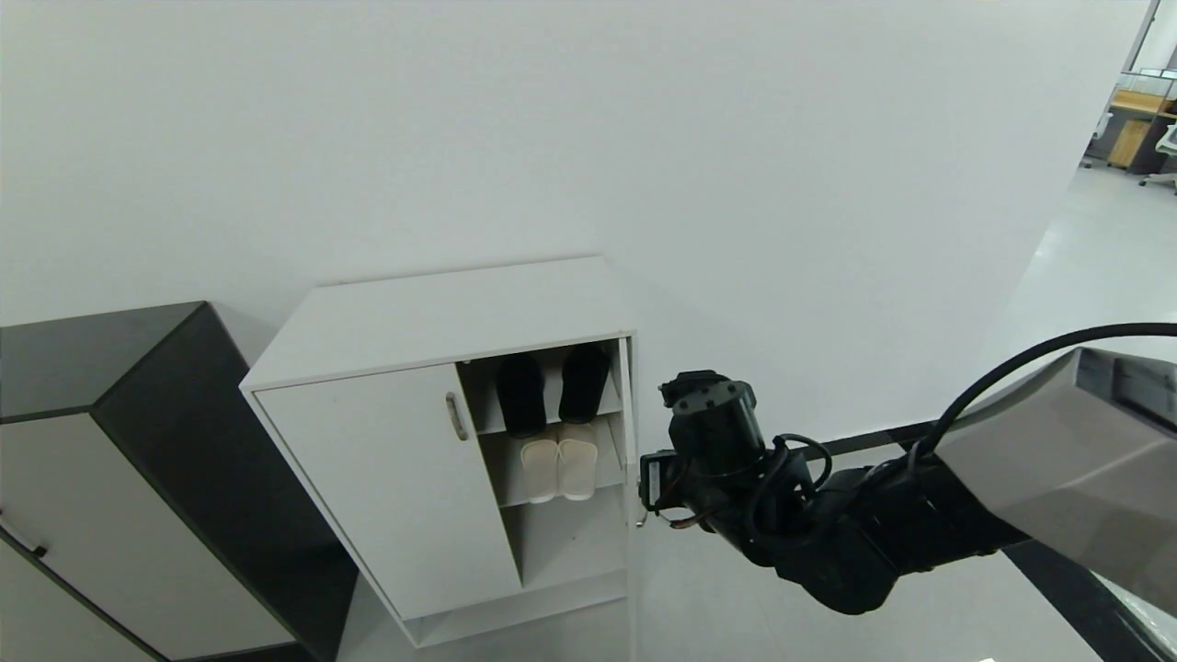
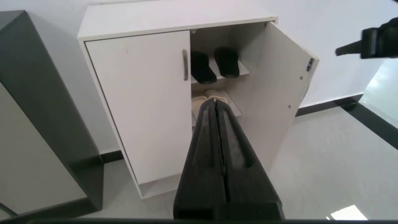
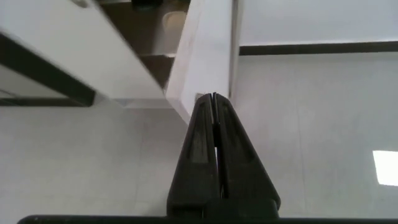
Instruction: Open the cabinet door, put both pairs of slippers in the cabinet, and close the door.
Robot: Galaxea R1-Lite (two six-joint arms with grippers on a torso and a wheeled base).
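My right pincer (image 3: 214,99), fingers together, sits by the edge of the open door (image 3: 211,43) (touching or not, I can't tell); my left pincer (image 2: 216,104), likewise together, half-hides the white slippers (image 2: 213,94).

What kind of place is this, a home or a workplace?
Probably a workplace test room, not a home: a white shoe cabinet with slippers stands against a bare wall, and a desk shows in the open hall behind.

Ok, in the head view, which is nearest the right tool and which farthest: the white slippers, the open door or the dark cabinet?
1. Open door, right beside the right tool.
2. White slippers, a bit to the left, tucked inside.
3. Dark cabinet, far off on the left.
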